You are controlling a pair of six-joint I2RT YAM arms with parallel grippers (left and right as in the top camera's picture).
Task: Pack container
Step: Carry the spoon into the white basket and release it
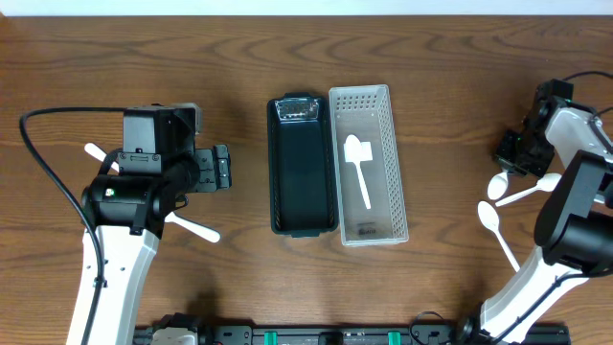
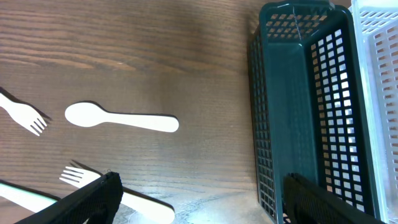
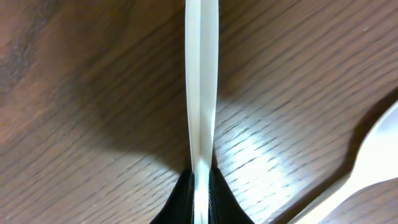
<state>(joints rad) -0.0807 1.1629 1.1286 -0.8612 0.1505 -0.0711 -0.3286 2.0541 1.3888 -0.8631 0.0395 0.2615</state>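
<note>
Right gripper is closed all the way, pinching a thin white utensil by its shaft. The shaft sits on edge and runs straight up the wrist view. Fork or spoon: can't tell, both ends are out of frame. A second white piece lies just beside it on the wood, cut off at the corner.

Left gripper hangs wide open with nothing between the fingers, over the table to the left of the dark green basket. Below it are a loose spoon, a fork at the frame edge and a second fork partly under one finger.

Containers: dark green basket and white basket sit mid-table, long sides touching, white one on the robot's right. White basket holds a packed spoon, bowl toward the far end.

Surface: brown wood-grain table, with glare patches in both wrist views. A pale strip along the far edge is all that shows of the room. Black rail with green clips runs along the near edge, and a black cable loops off the left arm. Upper spoon and lower spoon lie by the right arm.

Hard to read:
- Overhead hides the right fingertips under the arm's own body, so which piece there is gripped is unclear.
- Shiny patch at the green basket's far end can't be identified.
- Label at the white basket's near end is too small to read.
- Left wrist view crops both baskets.
</note>
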